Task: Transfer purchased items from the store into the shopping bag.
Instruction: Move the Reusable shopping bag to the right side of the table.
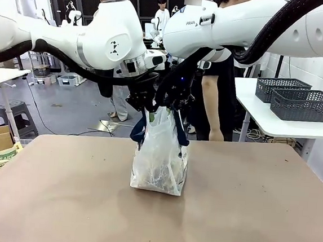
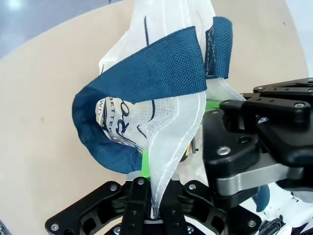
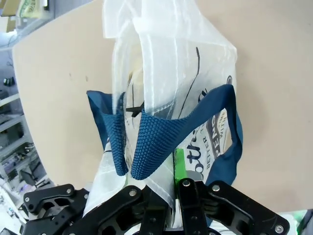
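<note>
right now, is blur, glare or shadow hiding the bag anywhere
front view: sharp, shopping bag casts a soft shadow on the table; left wrist view: navy handle crisp, table edge bowed; right wrist view: pale plastic nearly washed out, lettering readable

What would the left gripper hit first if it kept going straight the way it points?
The shopping bag: the left gripper is shut on its plastic top edge, so it would push into the bag and its navy handle, then probably the table beneath.
</note>
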`<state>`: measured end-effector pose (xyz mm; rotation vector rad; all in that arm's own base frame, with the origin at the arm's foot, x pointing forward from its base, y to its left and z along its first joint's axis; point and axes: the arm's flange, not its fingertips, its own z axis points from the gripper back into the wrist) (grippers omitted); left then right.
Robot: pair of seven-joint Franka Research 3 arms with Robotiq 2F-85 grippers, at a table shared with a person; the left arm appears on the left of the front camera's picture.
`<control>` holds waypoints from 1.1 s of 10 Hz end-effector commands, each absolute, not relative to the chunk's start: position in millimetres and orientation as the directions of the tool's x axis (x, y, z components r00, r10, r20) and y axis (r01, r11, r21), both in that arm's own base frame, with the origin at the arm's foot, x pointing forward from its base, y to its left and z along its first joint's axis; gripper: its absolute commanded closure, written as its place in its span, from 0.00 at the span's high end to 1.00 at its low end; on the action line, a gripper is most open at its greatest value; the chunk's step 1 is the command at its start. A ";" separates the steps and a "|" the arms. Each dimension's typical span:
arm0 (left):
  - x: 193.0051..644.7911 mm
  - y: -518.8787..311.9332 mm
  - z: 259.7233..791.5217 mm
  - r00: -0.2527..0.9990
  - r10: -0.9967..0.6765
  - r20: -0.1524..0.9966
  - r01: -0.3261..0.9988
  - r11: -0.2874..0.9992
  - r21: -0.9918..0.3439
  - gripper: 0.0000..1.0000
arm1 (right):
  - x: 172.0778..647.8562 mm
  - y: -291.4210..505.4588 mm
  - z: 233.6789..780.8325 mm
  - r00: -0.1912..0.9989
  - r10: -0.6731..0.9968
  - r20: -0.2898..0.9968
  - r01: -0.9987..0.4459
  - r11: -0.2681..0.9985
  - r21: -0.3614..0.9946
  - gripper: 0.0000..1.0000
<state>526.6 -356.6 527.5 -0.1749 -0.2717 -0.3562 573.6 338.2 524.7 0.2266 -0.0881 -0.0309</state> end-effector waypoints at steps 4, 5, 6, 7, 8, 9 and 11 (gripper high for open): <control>526.2 -357.5 524.7 0.890 -0.344 0.299 0.393 0.912 -0.121 0.00 | 573.6 338.7 524.6 0.995 -0.042 0.086 0.021 0.971 0.238 0.00; 525.5 -356.5 525.4 0.891 -0.338 0.302 0.389 0.912 -0.129 0.20 | 573.7 338.2 525.0 0.995 -0.046 0.087 0.023 0.970 0.240 0.00; 524.2 -355.3 527.6 0.892 -0.335 0.303 0.390 0.910 -0.140 0.40 | 573.6 337.8 525.3 0.995 -0.048 0.088 0.026 0.970 0.242 0.00; 523.2 -351.1 529.7 0.896 -0.336 0.289 0.391 0.907 -0.158 0.60 | 574.3 337.4 525.8 0.995 -0.052 0.088 0.029 0.969 0.244 0.00; 520.7 -348.5 533.7 0.898 -0.333 0.288 0.391 0.904 -0.174 0.80 | 575.2 336.5 526.7 0.994 -0.053 0.092 0.029 0.969 0.246 0.00; 518.0 -344.5 537.0 0.896 -0.332 0.296 0.398 0.895 -0.201 1.00 | 577.3 336.0 526.3 0.995 -0.051 0.087 0.028 0.969 0.247 0.00; 514.8 -336.1 540.3 0.899 -0.307 0.313 0.394 0.878 -0.271 1.00 | 578.3 335.8 526.7 0.995 -0.050 0.084 0.028 0.970 0.242 0.00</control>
